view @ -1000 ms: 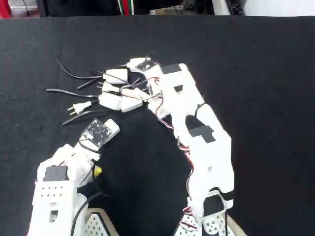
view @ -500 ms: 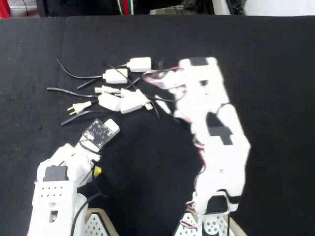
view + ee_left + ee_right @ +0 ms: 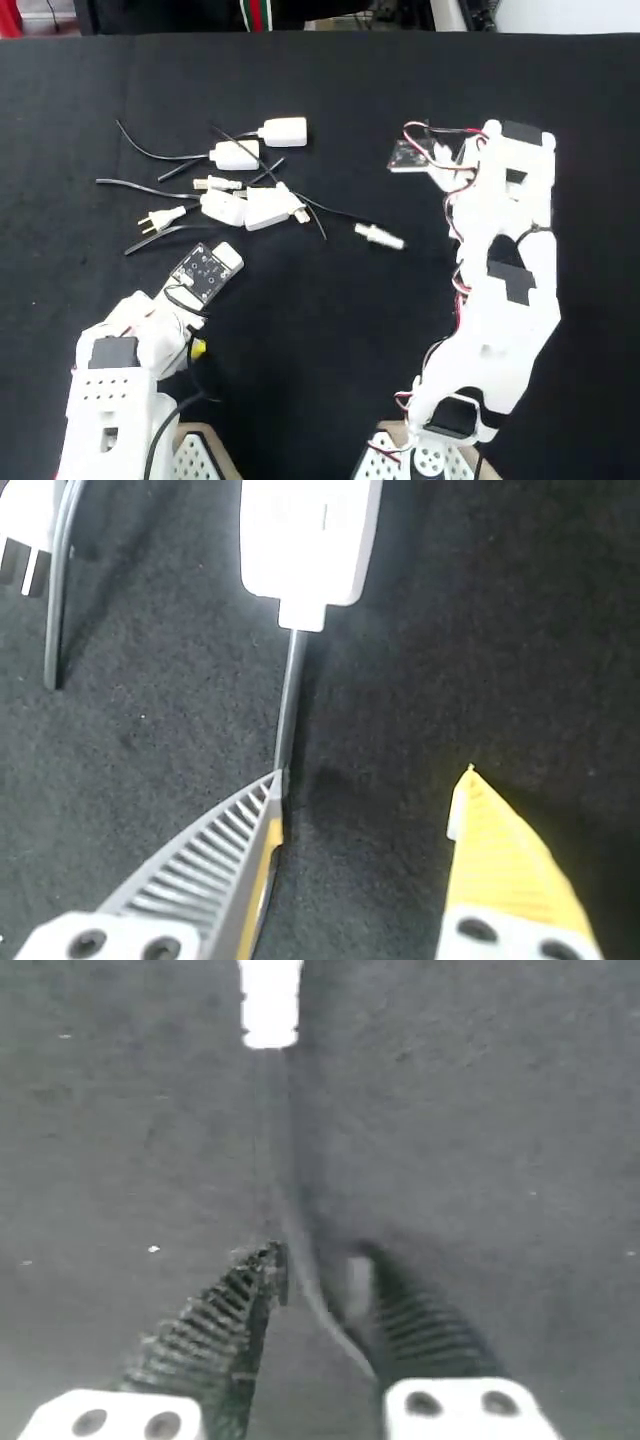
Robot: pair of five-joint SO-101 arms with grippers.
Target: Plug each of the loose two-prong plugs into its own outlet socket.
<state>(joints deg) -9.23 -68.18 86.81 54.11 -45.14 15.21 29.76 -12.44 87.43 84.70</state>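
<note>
Tangling black cables [image 3: 150, 155] around white sockets [image 3: 285, 131], loose plug [image 3: 380, 236] apart, left hand [image 3: 371, 774] open, empty, right hand [image 3: 315, 1260] unclear.

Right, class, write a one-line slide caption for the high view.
One white plug lies apart on the black table, right of the tangled white sockets.

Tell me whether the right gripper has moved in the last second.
Yes. The right gripper swung right in the high view, away from the cluster of white sockets.

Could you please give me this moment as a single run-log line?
left tool open over cord of white outlet socket | right arm at table's right | loose plug lying unplugged on black table
</note>
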